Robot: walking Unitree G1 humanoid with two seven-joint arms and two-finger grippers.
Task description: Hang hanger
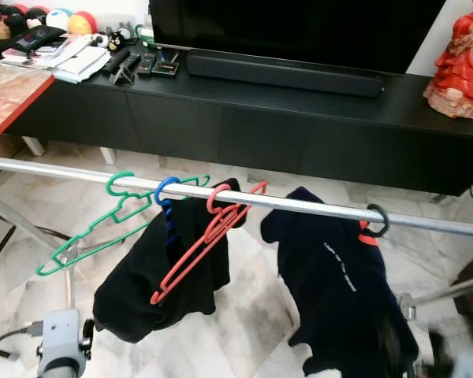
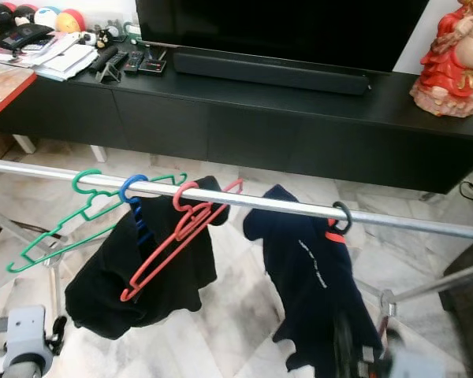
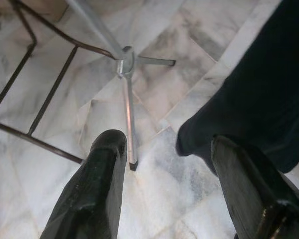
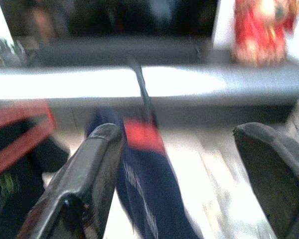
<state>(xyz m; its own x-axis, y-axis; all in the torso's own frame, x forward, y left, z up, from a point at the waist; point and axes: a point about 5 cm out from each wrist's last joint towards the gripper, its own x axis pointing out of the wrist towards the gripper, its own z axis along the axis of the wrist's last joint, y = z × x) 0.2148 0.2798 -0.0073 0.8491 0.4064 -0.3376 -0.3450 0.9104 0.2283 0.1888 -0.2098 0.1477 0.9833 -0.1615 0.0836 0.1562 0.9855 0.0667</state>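
A dark hanger carrying a navy garment is hooked over the metal rail, hanging upright. An empty green hanger, a blue one with black clothing and an empty red one are hung alongside, tilted.

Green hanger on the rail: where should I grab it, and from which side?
Grip the green hanger on its bare lower bar, coming from the robot's left. It hangs tilted and empty, its long end pointing left, clear of the black shirt; the left tool is open.
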